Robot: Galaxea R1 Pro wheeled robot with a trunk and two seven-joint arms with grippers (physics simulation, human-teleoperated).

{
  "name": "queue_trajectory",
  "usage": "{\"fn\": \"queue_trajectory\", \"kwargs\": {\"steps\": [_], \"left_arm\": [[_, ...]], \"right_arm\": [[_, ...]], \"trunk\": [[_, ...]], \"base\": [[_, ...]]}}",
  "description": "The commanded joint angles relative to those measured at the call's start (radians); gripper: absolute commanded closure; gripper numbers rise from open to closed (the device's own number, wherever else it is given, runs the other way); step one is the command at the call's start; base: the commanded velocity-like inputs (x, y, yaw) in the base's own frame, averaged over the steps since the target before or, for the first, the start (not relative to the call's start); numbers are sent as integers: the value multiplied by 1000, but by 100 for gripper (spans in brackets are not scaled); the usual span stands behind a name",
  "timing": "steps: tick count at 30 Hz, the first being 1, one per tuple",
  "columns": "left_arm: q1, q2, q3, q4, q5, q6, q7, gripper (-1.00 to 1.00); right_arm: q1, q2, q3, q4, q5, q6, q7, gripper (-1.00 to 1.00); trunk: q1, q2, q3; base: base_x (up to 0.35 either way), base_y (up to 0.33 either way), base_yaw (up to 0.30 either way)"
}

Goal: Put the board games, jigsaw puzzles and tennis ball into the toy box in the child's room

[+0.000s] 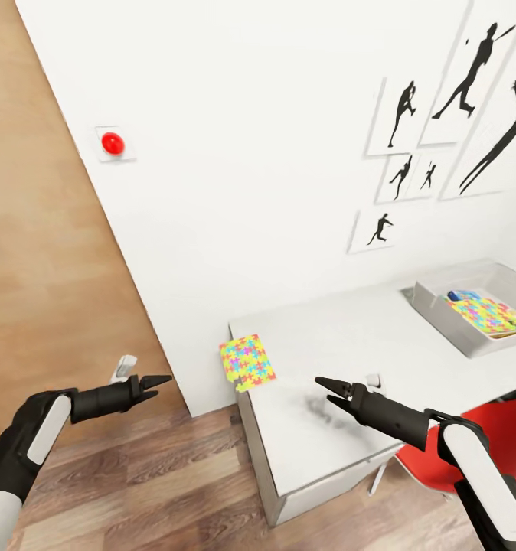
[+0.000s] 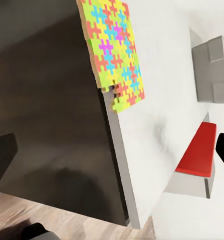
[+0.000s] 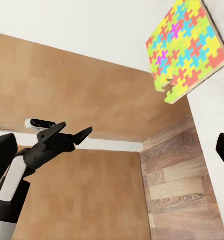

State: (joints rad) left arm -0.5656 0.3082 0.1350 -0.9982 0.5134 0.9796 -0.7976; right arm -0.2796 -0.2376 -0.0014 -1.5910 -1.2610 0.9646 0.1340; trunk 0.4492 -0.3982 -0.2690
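A multicoloured jigsaw puzzle [image 1: 246, 362] lies on the far left corner of the white table [image 1: 342, 337], overhanging its edge; it also appears as the puzzle [image 2: 112, 50] and the puzzle [image 3: 186, 47] in the wrist views. The grey toy box [image 1: 442, 317] stands at the table's far right, and a second colourful puzzle [image 1: 488, 315] lies inside it. My left gripper [image 1: 164, 385] hangs open over the floor, left of the table and empty. My right gripper [image 1: 323, 388] is open above the tabletop, right of the corner puzzle, holding nothing.
A red chair [image 1: 503, 436] stands tucked at the table's near right side. The white wall behind carries a red button [image 1: 112, 143] and several framed silhouettes [image 1: 442, 115]. Wooden floor [image 1: 135, 474] spreads left of and before the table.
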Motion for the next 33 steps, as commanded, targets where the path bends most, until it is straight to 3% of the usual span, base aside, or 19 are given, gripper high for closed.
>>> {"fn": "queue_trajectory", "kwargs": {"steps": [1, 18, 33], "left_arm": [[0, 0, 1, 0, -3, 4, -5, -100], [0, 0, 0, -2, -3, 2, -37, -100], [0, -1, 0, -2, -3, 2, -44, -100]], "right_arm": [[-1, 0, 0, 0, 10, 3, 10, -100], [-1, 0, 1, 0, 11, 2, 9, -100], [-1, 0, 8, 0, 12, 2, 10, -100]], "trunk": [[1, -2, -1], [1, -2, 20], [1, -2, 44]], "base": [[125, 85, -277], [30, 25, -170], [0, 0, -22]]}}
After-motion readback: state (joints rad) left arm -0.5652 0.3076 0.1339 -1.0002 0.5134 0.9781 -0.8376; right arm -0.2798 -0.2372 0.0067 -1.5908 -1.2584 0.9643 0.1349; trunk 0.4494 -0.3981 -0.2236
